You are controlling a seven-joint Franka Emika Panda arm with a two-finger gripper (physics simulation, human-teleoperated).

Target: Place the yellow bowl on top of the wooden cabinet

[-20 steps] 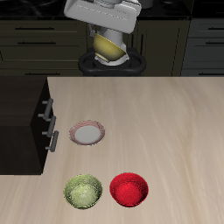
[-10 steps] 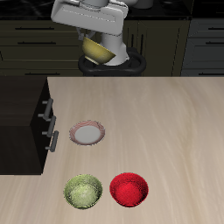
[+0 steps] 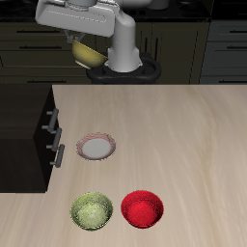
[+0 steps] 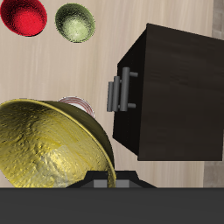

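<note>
The claw [image 3: 85,43] is shut tight on the yellow bowl [image 3: 88,52] and holds it up high, tipped on its side, at about 11 o'clock from the plate [image 3: 96,147]. The wooden cabinet [image 3: 25,135] stands at 9 o'clock from the plate. A green bowl [image 3: 92,211] and a red bowl [image 3: 143,208] sit on the counter [image 3: 183,145] nearer its front edge.
</note>
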